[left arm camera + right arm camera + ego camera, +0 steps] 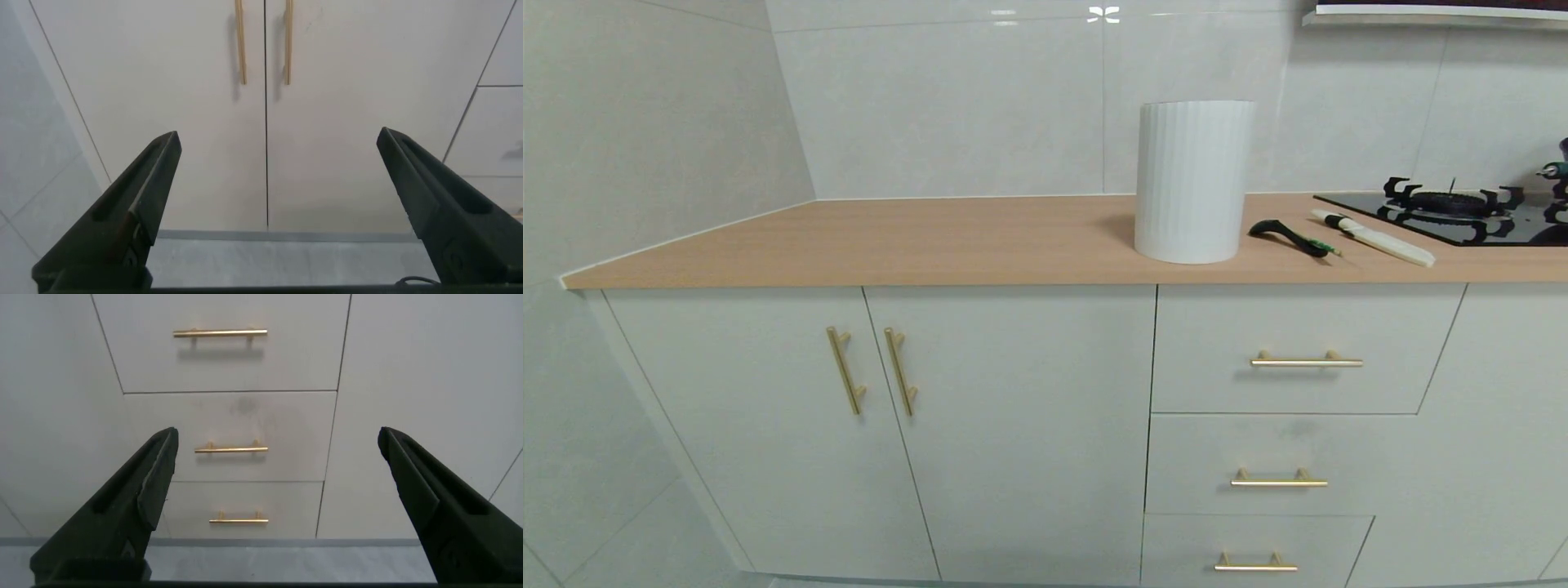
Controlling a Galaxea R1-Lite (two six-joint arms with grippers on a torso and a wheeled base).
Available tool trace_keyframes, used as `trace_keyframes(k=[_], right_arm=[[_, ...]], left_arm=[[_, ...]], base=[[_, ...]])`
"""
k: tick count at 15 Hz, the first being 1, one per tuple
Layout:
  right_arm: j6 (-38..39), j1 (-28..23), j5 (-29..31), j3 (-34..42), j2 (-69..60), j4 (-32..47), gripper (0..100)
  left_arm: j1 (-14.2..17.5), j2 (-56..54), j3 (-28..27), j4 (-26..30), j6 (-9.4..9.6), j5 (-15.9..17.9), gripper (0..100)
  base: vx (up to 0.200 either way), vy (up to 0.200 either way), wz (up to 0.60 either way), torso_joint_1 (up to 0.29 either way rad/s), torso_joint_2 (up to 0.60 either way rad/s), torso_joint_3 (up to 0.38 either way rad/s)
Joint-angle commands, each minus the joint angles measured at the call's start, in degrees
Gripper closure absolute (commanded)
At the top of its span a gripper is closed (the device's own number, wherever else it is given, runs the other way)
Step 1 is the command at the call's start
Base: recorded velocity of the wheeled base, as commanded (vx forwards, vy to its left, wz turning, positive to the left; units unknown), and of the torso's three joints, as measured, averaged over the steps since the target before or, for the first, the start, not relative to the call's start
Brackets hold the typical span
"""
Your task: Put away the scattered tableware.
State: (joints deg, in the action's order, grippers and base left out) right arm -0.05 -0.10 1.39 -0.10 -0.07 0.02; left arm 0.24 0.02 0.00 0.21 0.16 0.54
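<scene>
**Wooden counter bears the tableware while both grippers gape before the cabinets**

From the head view, the wooden counter point(947, 241) runs under a tiled wall. A tall white ribbed holder point(1192, 180) stands upright on it. Just beside the holder, towards the hob point(1454, 208), lie a black-handled utensil point(1288, 237) and a long white utensil point(1374, 238). The two are near each other but apart, both flat on the wood. Below the counter are the double doors point(980, 408) and a stack of drawers point(1298, 351).

The left wrist view looks lower. The left gripper point(278, 139) is levelled at the seam between the double doors, beneath their two upright gold handles point(240, 41), with a strip of floor below. Its fingers point(139, 204) are spread wide and hold nothing.

The right wrist view takes in the drawers, with three gold bar handles point(220, 332) one above another. The right gripper point(276, 433) points at the drawer fronts. Its fingers point(139, 498) are likewise far apart, with nothing between them. Both grippers sit low before the cabinet fronts, well apart from the tableware.
</scene>
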Motion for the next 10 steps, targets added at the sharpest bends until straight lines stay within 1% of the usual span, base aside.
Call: trace_keyframes(k=[1,5,6,7,8,10], right_arm=[[0.05,0.01,0.02,0.01,0.07,-0.02,0],[-0.39,0.01,0.19,-0.08,0.07,-0.2,0],[0.14,0.01,-0.16,-2.01,0.07,-1.17,0],[3.21,0.27,-1.48,-7.37,1.13,-0.99,0],[4.0,1.06,-4.29,-9.75,4.64,1.21,0],[3.12,2.12,-8.07,-10.36,10.71,3.4,0]], left_arm=[[0.02,-0.02,0.0,-0.03,0.02,-0.01,0],[0.02,-0.02,0.0,-0.03,0.02,-0.01,0],[0.02,-0.02,0.0,-0.03,0.02,-0.01,0],[0.02,-0.02,0.0,-0.03,0.02,-0.01,0],[0.02,-0.02,0.0,0.06,0.02,-0.01,0],[0.02,-0.02,0.0,-0.03,0.02,-0.01,0]], base=[[0.0,0.0,0.0,0.0,0.0,0.0],[0.0,0.0,0.0,0.0,0.0,0.0],[0.0,0.0,0.0,0.0,0.0,0.0],[0.0,0.0,0.0,0.0,0.0,0.0],[0.0,0.0,0.0,0.0,0.0,0.0],[0.0,0.0,0.0,0.0,0.0,0.0]])
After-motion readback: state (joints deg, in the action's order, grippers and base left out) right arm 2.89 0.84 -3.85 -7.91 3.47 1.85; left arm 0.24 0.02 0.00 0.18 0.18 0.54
